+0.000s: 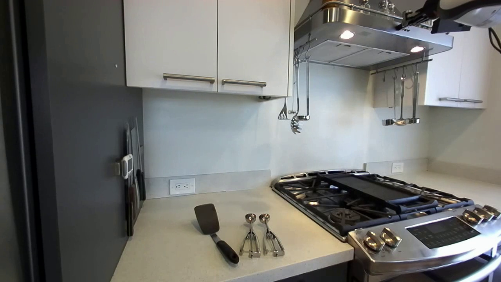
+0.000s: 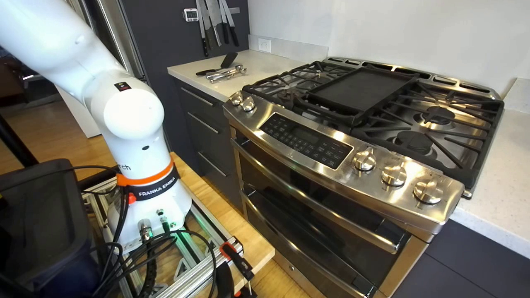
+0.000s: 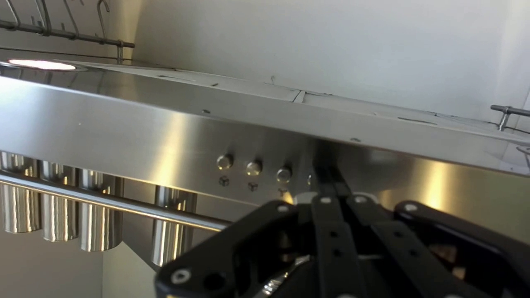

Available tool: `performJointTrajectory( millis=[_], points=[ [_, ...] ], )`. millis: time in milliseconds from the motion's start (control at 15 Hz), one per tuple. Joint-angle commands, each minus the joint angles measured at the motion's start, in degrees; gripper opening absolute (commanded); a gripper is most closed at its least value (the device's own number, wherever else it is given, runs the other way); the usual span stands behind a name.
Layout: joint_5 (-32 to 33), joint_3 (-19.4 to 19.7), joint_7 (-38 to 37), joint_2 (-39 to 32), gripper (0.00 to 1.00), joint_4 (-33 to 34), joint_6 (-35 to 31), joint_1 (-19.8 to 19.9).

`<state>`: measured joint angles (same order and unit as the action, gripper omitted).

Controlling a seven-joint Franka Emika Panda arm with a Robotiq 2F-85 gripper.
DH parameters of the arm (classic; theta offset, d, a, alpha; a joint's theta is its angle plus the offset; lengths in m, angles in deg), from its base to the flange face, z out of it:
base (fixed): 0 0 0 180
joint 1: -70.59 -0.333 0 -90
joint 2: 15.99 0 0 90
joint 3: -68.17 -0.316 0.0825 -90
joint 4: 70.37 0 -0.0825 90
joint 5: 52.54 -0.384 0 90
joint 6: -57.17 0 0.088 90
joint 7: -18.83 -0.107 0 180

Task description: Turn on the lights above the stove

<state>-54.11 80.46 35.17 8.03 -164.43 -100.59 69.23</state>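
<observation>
The steel range hood (image 1: 385,33) hangs above the stove (image 1: 430,250). Two hood lights, a nearer one (image 1: 346,35) and a farther one (image 1: 417,49), glow in an exterior view. One glowing light (image 3: 41,64) also shows in the wrist view. A row of small round buttons (image 3: 254,167) sits on the hood's front face (image 3: 124,111); a further button (image 3: 309,179) is partly hidden beside my fingers. My gripper (image 3: 331,178) is shut and empty, its tips at the hood front, covering that part of the row. It shows at the hood in an exterior view (image 1: 400,26). Contact cannot be told.
A rail (image 3: 124,203) with steel canisters (image 3: 101,211) runs along the hood's top edge. Utensils (image 1: 402,98) hang beneath the hood. White cabinets (image 1: 254,43) flank it. A spatula (image 1: 207,219) and two scoops (image 1: 250,235) lie on the counter (image 1: 168,243).
</observation>
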Motion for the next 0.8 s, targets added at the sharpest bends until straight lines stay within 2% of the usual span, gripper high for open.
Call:
performJointTrajectory(
  millis=[0,200,467,733],
  points=[
    [-1.3,0.7,2.4,2.4,0.0,-0.3,2.9,-1.8],
    [-0.6,0.0,2.1,6.3,0.0,-1.5,5.9,-1.2],
    [0.4,-0.4,1.0,10.4,0.0,-2.2,15.3,0.3],
    [0.5,-0.5,0.7,12.3,0.0,-2.6,21.3,0.7]
  ],
)
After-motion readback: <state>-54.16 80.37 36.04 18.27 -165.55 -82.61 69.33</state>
